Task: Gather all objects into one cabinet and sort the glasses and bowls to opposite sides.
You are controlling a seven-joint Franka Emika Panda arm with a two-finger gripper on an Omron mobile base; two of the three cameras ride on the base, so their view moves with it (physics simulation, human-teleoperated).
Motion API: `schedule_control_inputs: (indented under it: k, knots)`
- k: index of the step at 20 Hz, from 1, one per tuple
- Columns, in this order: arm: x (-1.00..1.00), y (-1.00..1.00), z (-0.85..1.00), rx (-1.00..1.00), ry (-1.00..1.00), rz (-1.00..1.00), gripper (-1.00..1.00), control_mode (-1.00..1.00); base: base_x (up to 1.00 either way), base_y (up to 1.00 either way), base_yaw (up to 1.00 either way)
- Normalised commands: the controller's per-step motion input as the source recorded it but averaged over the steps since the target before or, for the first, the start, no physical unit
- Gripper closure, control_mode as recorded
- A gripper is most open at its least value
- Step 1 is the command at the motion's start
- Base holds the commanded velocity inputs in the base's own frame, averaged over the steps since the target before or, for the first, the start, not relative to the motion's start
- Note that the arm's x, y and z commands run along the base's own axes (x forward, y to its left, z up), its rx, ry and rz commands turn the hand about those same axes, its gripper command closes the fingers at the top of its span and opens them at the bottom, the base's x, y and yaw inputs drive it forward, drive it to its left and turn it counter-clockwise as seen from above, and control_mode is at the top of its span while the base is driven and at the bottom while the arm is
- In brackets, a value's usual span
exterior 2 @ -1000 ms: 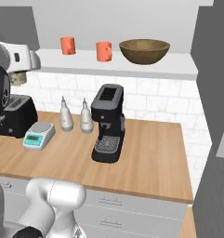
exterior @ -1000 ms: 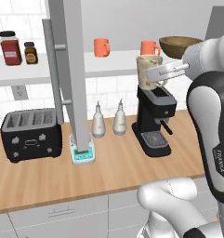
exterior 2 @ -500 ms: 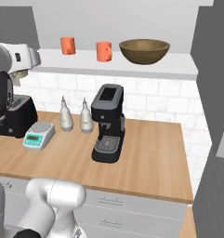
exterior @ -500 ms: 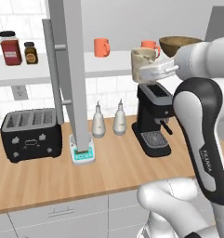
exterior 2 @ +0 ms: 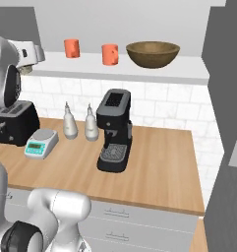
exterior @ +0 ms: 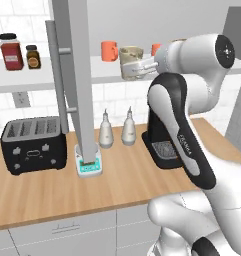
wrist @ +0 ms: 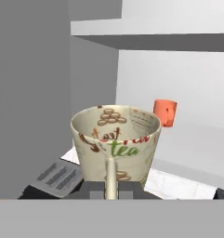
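While your gripper (wrist: 111, 186) is clamped on the cream mug's (exterior: 131, 61) handle, the shelf (exterior: 52, 75) lies just below it, the nearest coral-orange mug (exterior: 109, 50) beyond toward the door (exterior: 81, 75).

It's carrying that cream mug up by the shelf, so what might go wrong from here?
The jaws pinch the cream mug only by its thin handle, so it might swing or slip. The open cabinet door stands close on one side and could be clipped. The orange mug on the shelf ahead could get knocked.
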Motion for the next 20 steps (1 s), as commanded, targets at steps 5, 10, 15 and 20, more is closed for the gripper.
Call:
schedule_control_inputs:
  k: [5, 10, 15, 20]
  knots:
    - [0.53, 0.34, 0.0, 0.0, 0.0, 0.0, 1.0, -1.0, 0.0, 0.0, 0.0]
    - [0.51, 0.21, 0.0, 0.01, 0.0, 0.0, 1.0, -1.0, 0.0, 0.0, 0.0]
    - [0.56, 0.08, 0.0, 0.04, 0.0, 0.0, 1.0, -1.0, 0.0, 0.0, 0.0]
    - [0.58, 0.01, -0.01, 0.04, 0.01, 0.0, 1.0, -1.0, 0.0, 0.0, 0.0]
